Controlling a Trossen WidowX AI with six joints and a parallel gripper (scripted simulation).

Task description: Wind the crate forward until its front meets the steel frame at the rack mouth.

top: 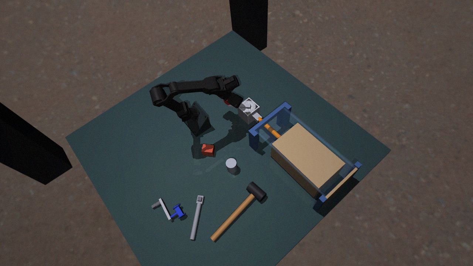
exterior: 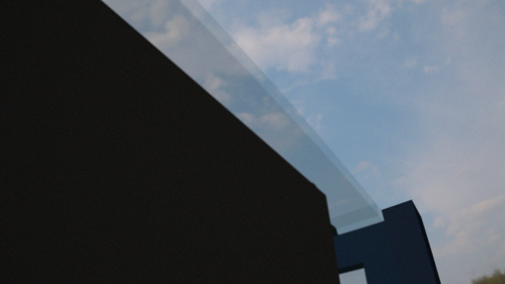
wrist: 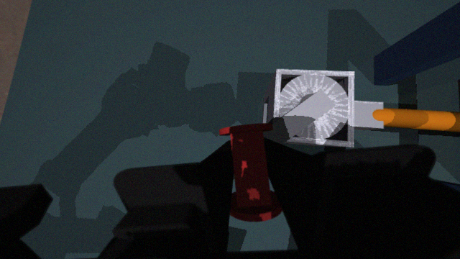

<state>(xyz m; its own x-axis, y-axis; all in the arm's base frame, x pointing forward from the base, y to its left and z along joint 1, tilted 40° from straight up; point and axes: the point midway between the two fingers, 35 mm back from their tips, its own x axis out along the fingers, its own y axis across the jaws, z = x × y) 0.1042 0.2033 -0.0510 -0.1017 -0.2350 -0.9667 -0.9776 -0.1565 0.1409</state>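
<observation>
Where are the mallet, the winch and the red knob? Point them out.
Mallet (top: 256,192): top view, its black head.
Winch (top: 249,115) (wrist: 351,108): top view, side wall; wrist view, top rim.
Red knob (wrist: 250,169): wrist view, its shaft.

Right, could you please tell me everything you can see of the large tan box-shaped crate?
The large tan box-shaped crate has a plain, flat top, perhaps wood or cardboard, and darker sides. It appears to sit flat in the clear-panelled cubby with blue posts, its front short of the blue frame at the mouth. An orange strap reaches its front. Its underside is hidden.
</observation>
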